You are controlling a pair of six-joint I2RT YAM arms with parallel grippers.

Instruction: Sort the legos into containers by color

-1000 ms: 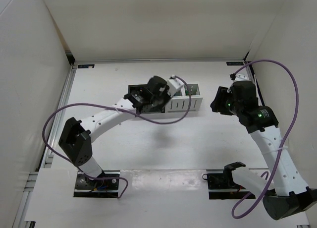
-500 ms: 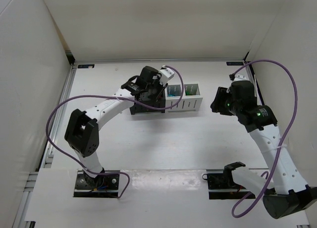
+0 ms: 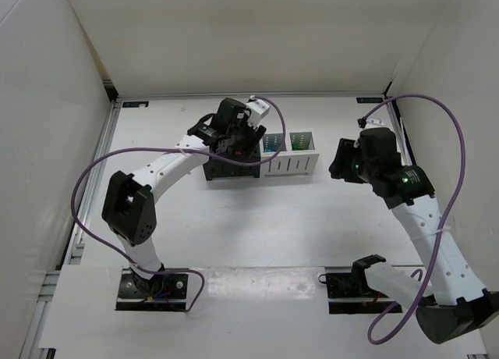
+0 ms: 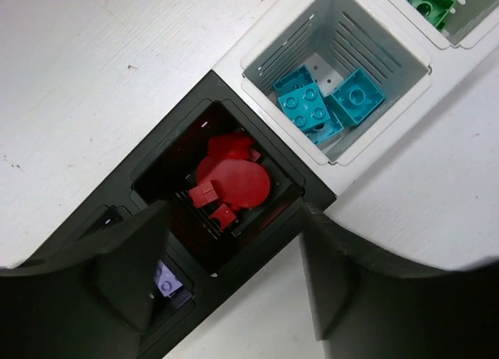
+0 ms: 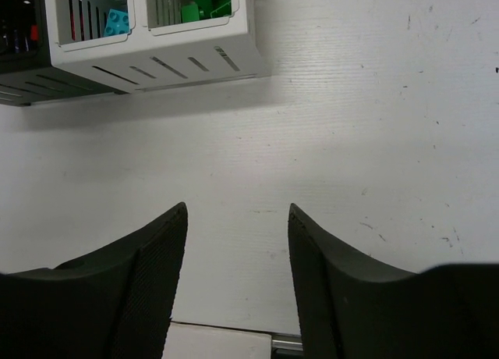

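Arching forward, the left arm (image 3: pixel 168 172) hung left fingers (image 4: pixel 125 273) wide and empty over red legos (image 4: pixel 231 179) in a black container (image 4: pixel 156 152); right fingers (image 5: pixel 148 281) gaped empty above the surface (image 5: pixel 374 140).

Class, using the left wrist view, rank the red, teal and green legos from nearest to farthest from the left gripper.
1. Red legos: in the black bin, straight ahead of the left gripper.
2. Teal legos: in the adjoining white bin, up and right.
3. Green lego: in the end white bin, top-right corner.
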